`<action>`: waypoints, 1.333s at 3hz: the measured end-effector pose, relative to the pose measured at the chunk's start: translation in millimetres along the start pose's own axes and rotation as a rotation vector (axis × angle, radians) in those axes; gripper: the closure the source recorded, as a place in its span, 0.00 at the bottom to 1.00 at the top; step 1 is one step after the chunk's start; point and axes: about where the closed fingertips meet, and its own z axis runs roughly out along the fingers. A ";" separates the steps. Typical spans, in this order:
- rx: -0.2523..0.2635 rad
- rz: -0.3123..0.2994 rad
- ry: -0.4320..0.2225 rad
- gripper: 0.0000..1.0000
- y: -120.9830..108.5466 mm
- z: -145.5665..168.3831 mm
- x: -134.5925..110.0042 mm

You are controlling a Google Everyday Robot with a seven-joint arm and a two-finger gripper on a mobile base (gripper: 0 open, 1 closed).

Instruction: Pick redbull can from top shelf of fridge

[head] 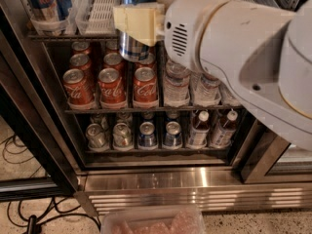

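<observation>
My gripper (138,22), with cream fingers (131,21), is at the front of the top shelf (73,34) of the fridge (195,184). It is shut on a slim blue-and-silver redbull can (132,47). The can is upright. Its lower end hangs below the shelf rail, in front of the cola cans. Two more redbull cans (48,4) stand in the leftmost lane of the top shelf. White slotted lane trays (103,6) lie beside them. My large white arm (234,48) hides the right side of the shelf.
Red Coca-Cola cans (112,87) and water bottles (176,89) fill the middle shelf. Short silver-blue cans (146,134) and small bottles (197,128) stand on the lower shelf. A clear plastic container (151,223) sits at the bottom edge. Cables (19,150) lie on the floor at left.
</observation>
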 end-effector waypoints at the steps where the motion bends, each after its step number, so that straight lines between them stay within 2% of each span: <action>1: -0.029 0.028 0.034 1.00 -14.2 -21.8 22.8; 3: -0.038 0.054 0.146 1.00 -33.6 -75.5 80.8; 4: -0.038 0.054 0.146 1.00 -33.6 -75.5 80.8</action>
